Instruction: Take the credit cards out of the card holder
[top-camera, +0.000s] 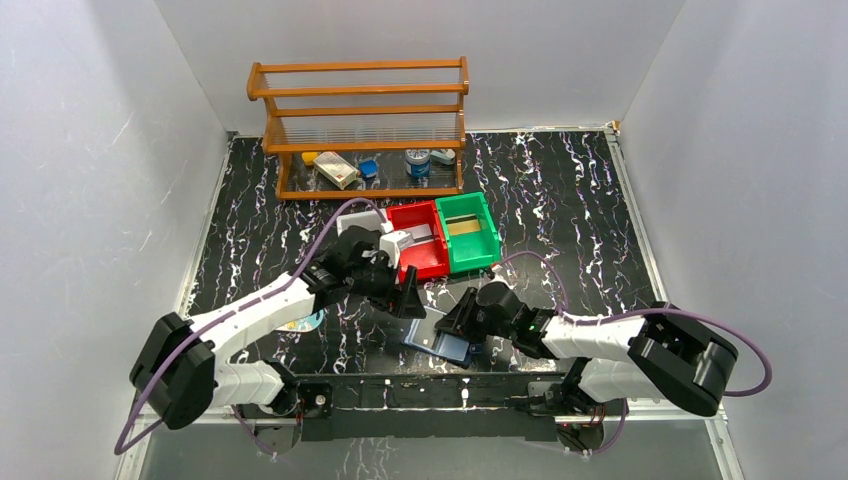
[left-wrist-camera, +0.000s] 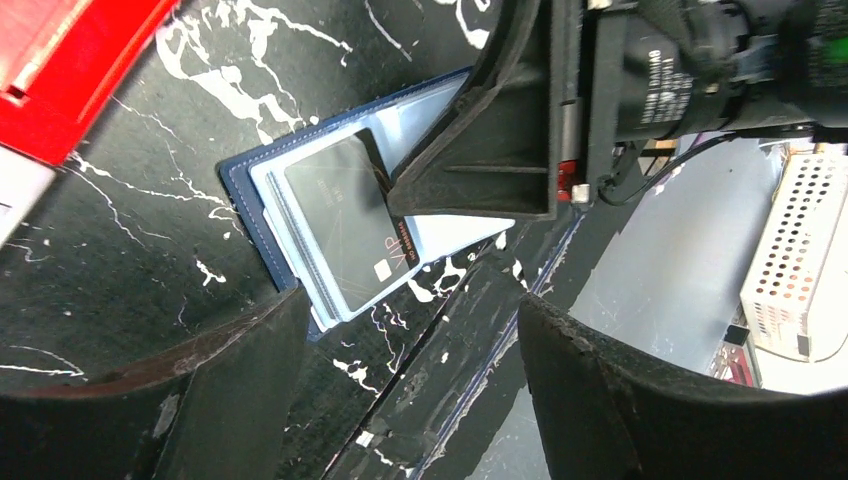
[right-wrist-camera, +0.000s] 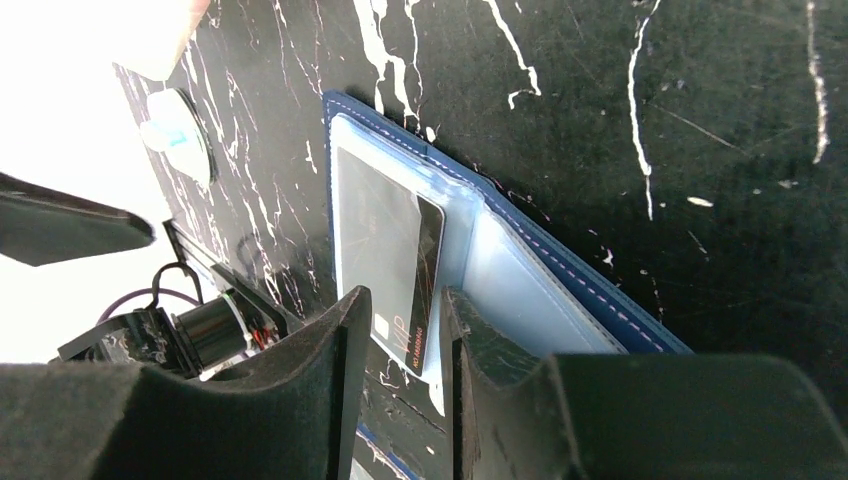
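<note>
1. The card holder (top-camera: 450, 347) lies open and flat on the tabletop (top-camera: 560, 200). It is on the arms' side of the red bin (top-camera: 432, 262) and a little to the right of it.
2. The tabletop is black and smooth, with thin white squiggly lines like stone.
3. The outside of the card holder is dark blue, with small stitches along its edge. The inside is pale blue, with shiny see-through pockets.
4. A dark, shiny, flat card (left-wrist-camera: 340, 225) with round corners sits in one pocket. A strip along its long side sticks out past the pocket.
5. The right tool (right-wrist-camera: 405, 295) is down at the card holder, on the arms' side of the red bin. Its two black fingers (right-wrist-camera: 340, 340) have only a thin gap between them, and the end of the card shows in that gap. I cannot tell if they pinch it.
6. The left tool (left-wrist-camera: 410, 305) is between the red bin and the card holder. Its thick black fingers (left-wrist-camera: 240, 400) are wide apart, with nothing between them.
7. A green bin (top-camera: 478, 258) of the same boxy plastic shape sits right beside the red bin, on its right.
8. A wooden rack (top-camera: 360, 90) with thin bars stands past the red bin, by the far wall.
</note>
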